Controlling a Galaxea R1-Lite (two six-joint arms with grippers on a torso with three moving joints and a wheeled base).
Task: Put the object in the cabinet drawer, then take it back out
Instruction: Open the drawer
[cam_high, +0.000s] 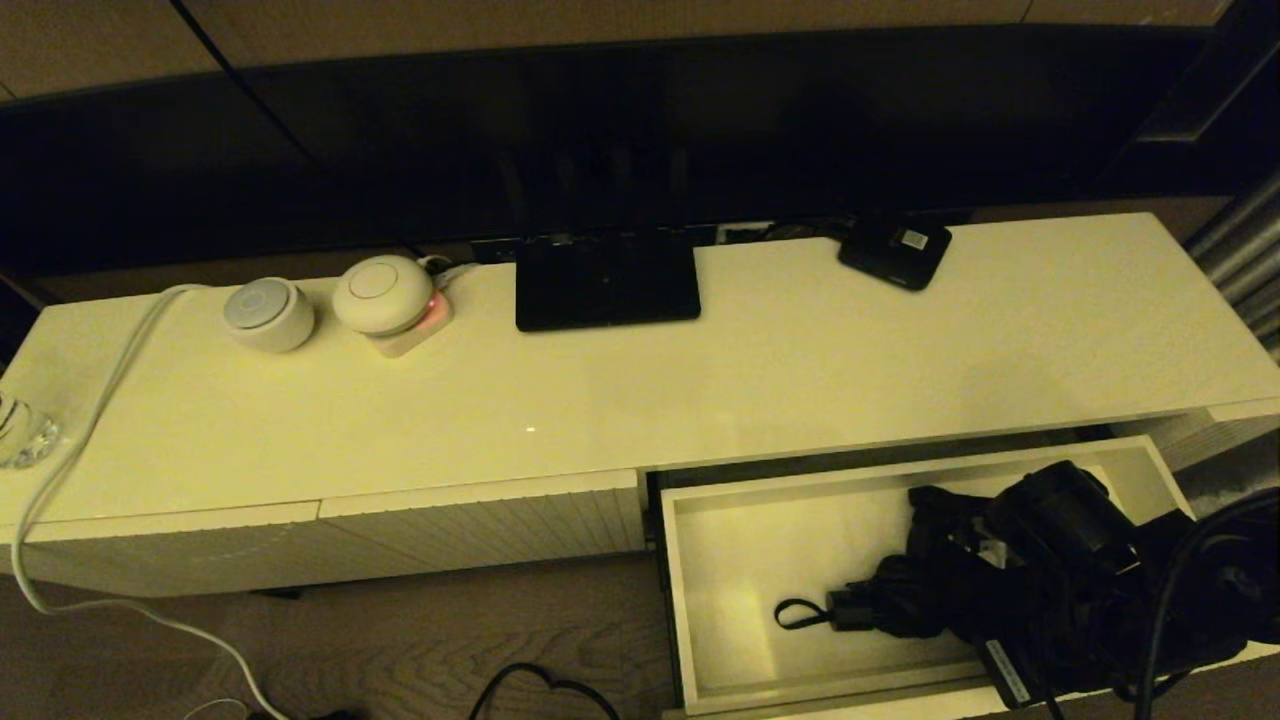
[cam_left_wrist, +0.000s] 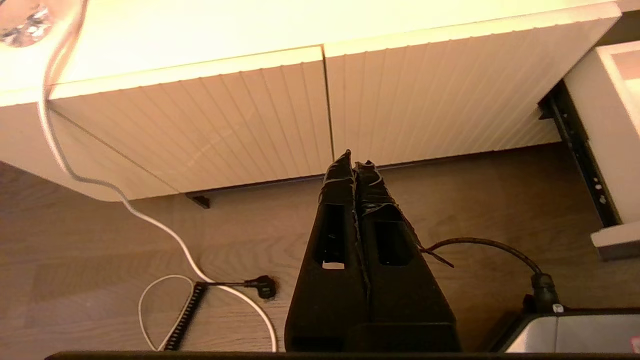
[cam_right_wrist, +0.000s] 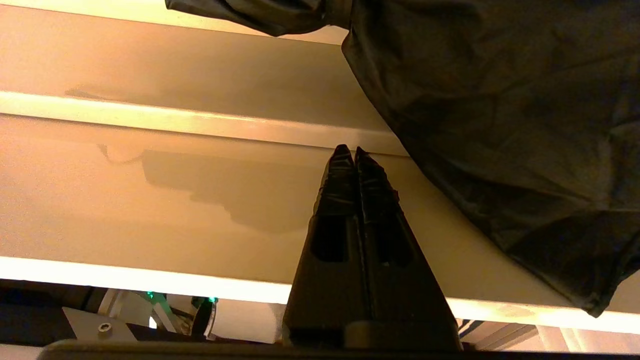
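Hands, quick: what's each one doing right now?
Left hand: closed, empty, above the floor.
Right hand: closed, empty, beside the umbrella in the drawer.

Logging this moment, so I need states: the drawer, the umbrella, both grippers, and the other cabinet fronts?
Drawer: pulled open.
Umbrella: folded, lying in the drawer, fabric loose, loop toward the drawer's middle.
Right gripper: shut, empty, beside the umbrella's fabric, inside the drawer.
Left gripper: shut, empty, low before the closed fronts.
Cabinet fronts: closed.
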